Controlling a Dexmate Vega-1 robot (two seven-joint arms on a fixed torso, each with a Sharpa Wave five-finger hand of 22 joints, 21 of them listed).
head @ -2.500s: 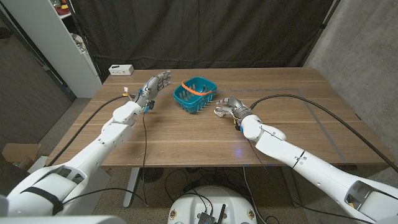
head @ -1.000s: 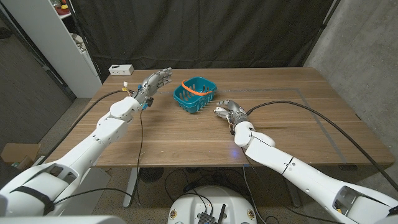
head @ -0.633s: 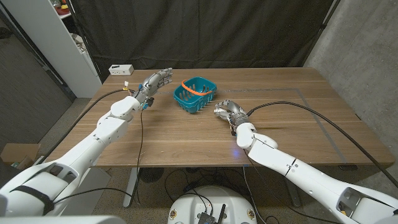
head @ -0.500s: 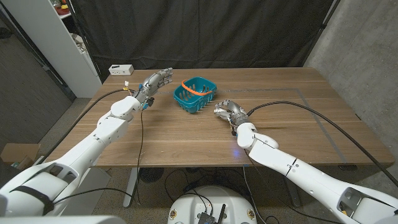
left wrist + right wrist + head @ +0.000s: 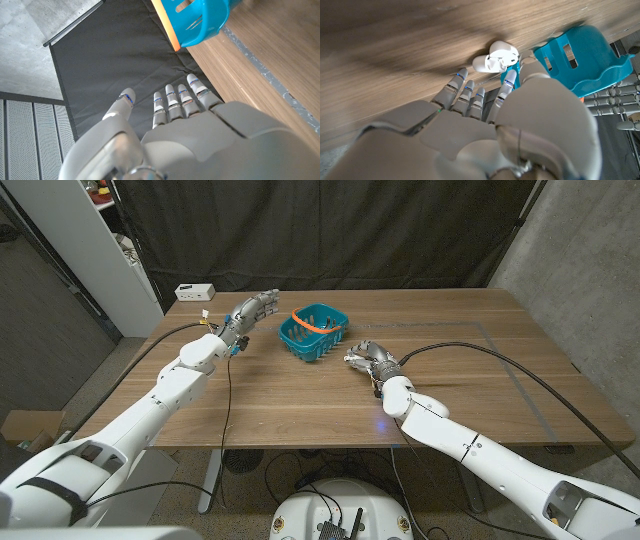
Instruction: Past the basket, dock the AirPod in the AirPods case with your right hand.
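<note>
Dark curtain hangs behind a wooden tabletop (image 5: 450, 380) that carries everything in play. At the right hand (image 5: 366, 358), the fingers (image 5: 465, 92) are curled forward and bunched; in the right wrist view their tips reach toward the white AirPods case (image 5: 496, 56), which lies open on the wood just beyond them, right beside the teal basket (image 5: 314, 332). Whether the fingers pinch the AirPod cannot be told: no earbud can be made out between them, and the small white shape at the case may be its lid or the bud itself. In the head view this hand sits near the middle of the tabletop, just off the basket's right side, with the case too small to pick out there.

Judging by this, the step in hand is the final approach to the case, or the docking itself. The next move calls for fine alignment over the open well and a gentle downward press, without nudging the light case against the basket.

The left hand (image 5: 252, 310) is raised near the far left part of the tabletop, beside the basket, its fingers (image 5: 176, 102) extended, slightly spread and holding nothing.

No brand, label or writing is legible anywhere; a small white box (image 5: 194, 291) at the far left corner shows dark marks too small to read.
</note>
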